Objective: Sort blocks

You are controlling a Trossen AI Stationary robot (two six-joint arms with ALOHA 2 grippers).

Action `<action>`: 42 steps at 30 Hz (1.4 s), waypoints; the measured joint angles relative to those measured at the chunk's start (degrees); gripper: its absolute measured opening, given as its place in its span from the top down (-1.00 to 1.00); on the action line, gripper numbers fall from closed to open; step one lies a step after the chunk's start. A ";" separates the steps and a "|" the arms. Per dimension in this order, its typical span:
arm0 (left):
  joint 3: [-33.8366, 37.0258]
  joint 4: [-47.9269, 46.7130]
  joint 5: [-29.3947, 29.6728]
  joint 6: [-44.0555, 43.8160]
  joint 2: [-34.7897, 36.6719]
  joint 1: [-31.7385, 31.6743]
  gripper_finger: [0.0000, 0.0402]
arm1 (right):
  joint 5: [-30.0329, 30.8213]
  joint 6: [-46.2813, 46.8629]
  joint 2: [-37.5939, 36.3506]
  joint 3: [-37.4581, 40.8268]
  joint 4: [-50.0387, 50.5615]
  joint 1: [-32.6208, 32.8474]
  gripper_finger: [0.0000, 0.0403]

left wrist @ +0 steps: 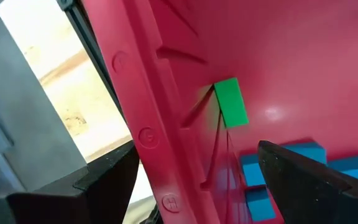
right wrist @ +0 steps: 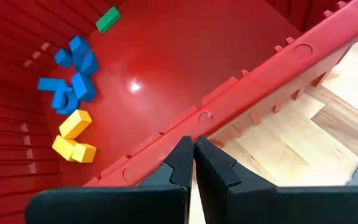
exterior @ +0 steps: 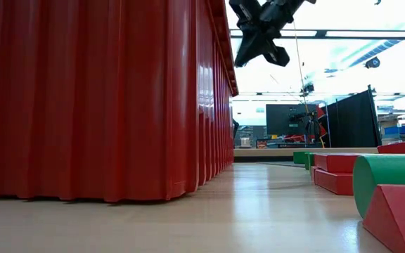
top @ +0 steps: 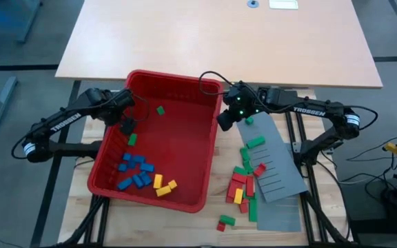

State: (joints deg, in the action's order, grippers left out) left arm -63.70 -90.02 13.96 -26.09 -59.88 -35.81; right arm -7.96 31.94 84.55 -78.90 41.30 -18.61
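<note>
A big red bin [top: 185,88] holds blue blocks [top: 135,169], yellow blocks [top: 163,184] and two green blocks [top: 160,109]. More red and green blocks [top: 243,180] lie on the table to the bin's right, some on a grey slotted panel [top: 281,169]. My left gripper [top: 126,126] is open at the bin's left wall [left wrist: 166,143], with one finger outside and one inside, near a green block [left wrist: 230,102]. My right gripper [right wrist: 193,158] is shut with nothing in it, above the bin's right rim [right wrist: 253,78].
A light tabletop [top: 219,41] lies beyond the bin's far side. In the low view the bin's wall [exterior: 104,98] fills the left, and red and green blocks [exterior: 392,183] lie close on the right. Cables and frame bars [top: 302,148] run beside the right arm.
</note>
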 joint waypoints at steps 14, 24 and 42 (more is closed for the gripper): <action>1.24 1.94 0.04 -0.42 -0.02 0.00 -0.54 | -1.07 0.71 0.00 0.27 -1.51 0.00 1.00; 1.07 5.61 -1.91 -2.86 0.15 -0.13 0.52 | -1.49 1.14 0.02 0.27 -3.09 0.00 1.00; -9.81 3.12 1.35 -1.89 -0.58 0.04 0.56 | -1.49 0.05 0.02 0.27 -3.18 0.11 1.00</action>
State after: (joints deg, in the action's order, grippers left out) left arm -73.51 -86.90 15.30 -27.97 -60.45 -35.77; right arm -9.45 31.99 84.58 -78.63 38.12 -18.50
